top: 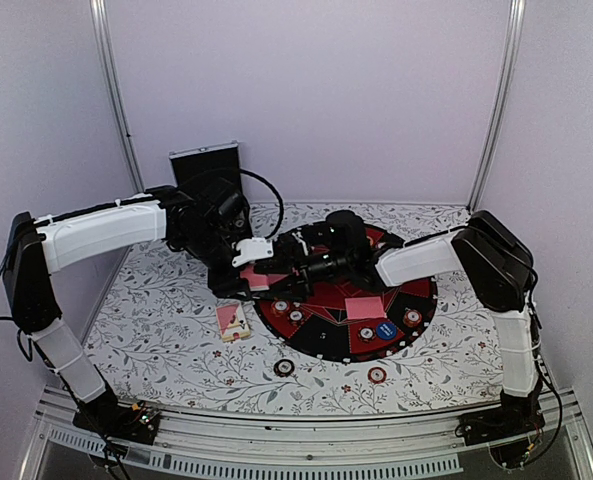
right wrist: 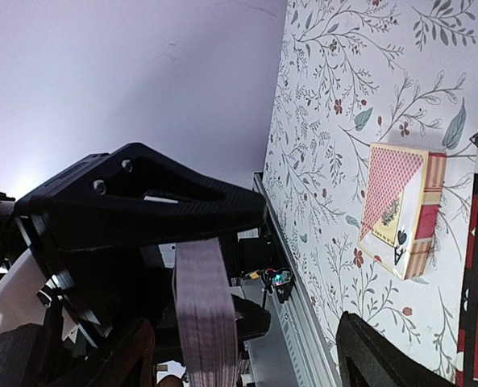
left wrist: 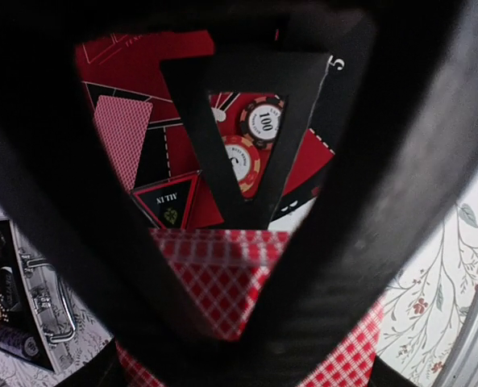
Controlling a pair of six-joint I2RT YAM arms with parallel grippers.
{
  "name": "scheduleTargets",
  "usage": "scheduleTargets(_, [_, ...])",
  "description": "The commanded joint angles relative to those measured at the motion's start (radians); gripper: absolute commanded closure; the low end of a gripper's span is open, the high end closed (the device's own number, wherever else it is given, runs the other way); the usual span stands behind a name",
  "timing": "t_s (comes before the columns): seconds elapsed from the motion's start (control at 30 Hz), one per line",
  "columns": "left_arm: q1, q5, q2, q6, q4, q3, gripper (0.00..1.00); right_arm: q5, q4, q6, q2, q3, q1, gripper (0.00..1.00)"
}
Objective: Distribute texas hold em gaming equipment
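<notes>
Floral counter (top: 176,340) bore a red mat (top: 416,292).
The left pincer (top: 255,272) clenched pink-backed cards (right wrist: 202,310); the right pincer (top: 282,266) stood spread beside them.

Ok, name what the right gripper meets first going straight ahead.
Probably the stack of cards held in the left gripper: it sits between the open fingers of the right gripper, though depth is unclear.

card box (top: 233,321) on table (top: 176,345) left of round mat (top: 323,342), card (top: 364,307) on mat, two chips (top: 284,367) before it, case (top: 205,168) behind
</notes>
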Motion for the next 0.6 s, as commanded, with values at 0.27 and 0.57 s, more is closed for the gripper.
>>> scheduleTargets(0.27, [-0.024, 0.032, 0.005, -0.008, 0.032, 0.049, 1.0, -0.026, 0.106, 0.072, 0.13, 0.128, 0.043, 0.21])
scheduleTargets(0.57, [-0.024, 0.037, 0.007, -0.007, 0.031, 0.046, 1.0, -0.034, 0.221, 0.17, 0.195, 0.176, 0.058, 0.21])
